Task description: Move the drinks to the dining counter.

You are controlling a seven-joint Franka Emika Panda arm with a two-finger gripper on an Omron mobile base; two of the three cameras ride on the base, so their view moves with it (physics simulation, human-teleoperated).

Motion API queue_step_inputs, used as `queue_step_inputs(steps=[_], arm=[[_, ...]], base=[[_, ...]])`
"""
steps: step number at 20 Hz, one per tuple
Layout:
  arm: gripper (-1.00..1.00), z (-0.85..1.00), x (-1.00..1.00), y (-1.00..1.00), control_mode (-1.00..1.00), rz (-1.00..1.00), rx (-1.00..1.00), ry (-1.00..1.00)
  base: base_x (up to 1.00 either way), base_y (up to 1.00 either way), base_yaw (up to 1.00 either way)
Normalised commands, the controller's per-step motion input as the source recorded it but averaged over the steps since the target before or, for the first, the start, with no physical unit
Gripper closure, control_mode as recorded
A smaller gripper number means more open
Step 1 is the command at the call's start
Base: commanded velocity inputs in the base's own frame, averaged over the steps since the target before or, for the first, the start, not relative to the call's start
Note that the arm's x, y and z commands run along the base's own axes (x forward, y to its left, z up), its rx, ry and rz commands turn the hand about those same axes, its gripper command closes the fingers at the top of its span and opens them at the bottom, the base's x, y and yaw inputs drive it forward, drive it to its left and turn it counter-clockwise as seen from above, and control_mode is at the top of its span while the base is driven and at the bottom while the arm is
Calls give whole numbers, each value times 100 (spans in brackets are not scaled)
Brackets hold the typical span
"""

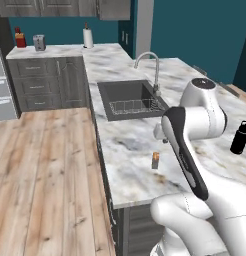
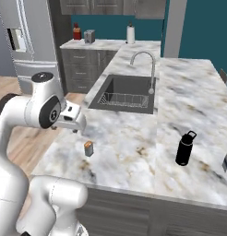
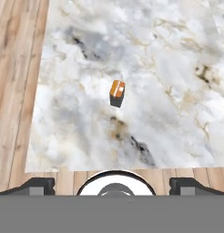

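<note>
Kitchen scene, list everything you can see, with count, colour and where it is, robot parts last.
orange drink container: one, orange, upright on the marble near the counter's front edge
black bottle: one, black, standing on the counter right of the sink
carton: one, blue and white, at the counter's far right
counter: one, white-grey marble
sink: one, dark, with rack, set in the counter
faucet: one, silver, at the right side of the sink
paper towel roll: one, white, back counter
gripper: one, open, above the orange container

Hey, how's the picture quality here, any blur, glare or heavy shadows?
Left base view: soft and low in detail, even lighting, no glare on the marble counter. Right base view: the black bottle casts no visible shadow. Hand view: the orange drink is small but sharp, with no shadow beside it.
</note>
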Motion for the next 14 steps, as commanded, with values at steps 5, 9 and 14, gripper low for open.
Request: queue_step_inputs(steps=[5, 9, 14], arm=[[-100, -53, 46, 0, -100, 0, 0, 0], [-100, -55, 42, 0, -100, -2, 0, 0], [-100, -50, 38, 0, -100, -2, 0, 0]], base=[[0, 0, 0], [0, 0, 0], [0, 0, 0]])
